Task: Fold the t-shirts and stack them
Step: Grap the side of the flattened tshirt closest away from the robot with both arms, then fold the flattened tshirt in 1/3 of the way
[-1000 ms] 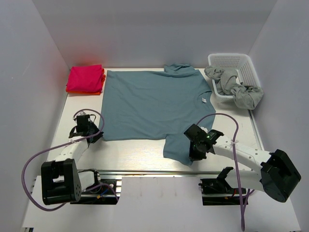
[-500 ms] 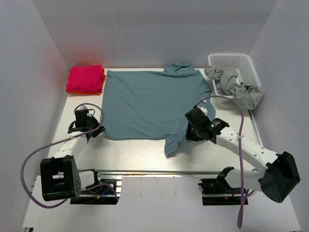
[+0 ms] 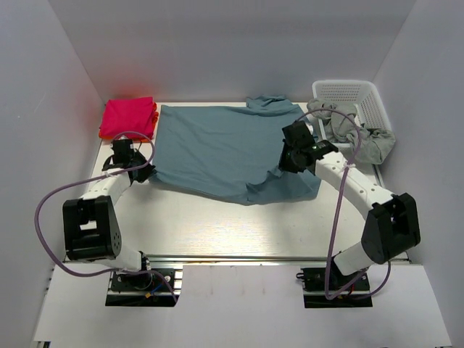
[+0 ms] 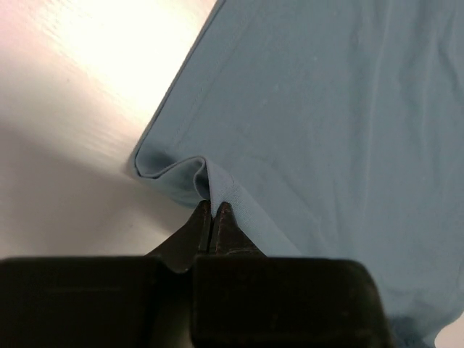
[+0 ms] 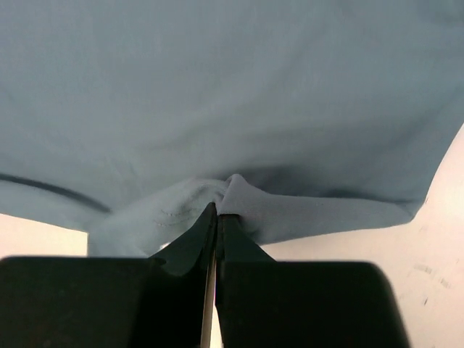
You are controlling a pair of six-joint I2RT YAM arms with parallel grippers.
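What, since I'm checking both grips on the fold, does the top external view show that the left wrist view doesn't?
Only top external: the right gripper gripping the teal t-shirt, the folded pink t-shirt, and the white basket with grey t-shirts. Only left wrist: shut fingers pinching a raised pucker at the shirt's edge, seen close up. Both: the teal t-shirt, the left gripper and the table.

The spread t-shirt (image 3: 217,148) is a plain dusty teal-blue with no print. At the far left lies a bright pink t-shirt (image 3: 127,116) with an orange t-shirt (image 3: 106,135) edging out beneath it, and at the far right a grey t-shirt (image 3: 366,143) spills from the white lattice basket (image 3: 346,88). The table (image 3: 217,225) is glossy off-white, the arms (image 3: 355,185) are white with black joints, the left gripper (image 4: 212,212) and right gripper (image 5: 216,212) are black, and the cables (image 3: 38,221) are purple.
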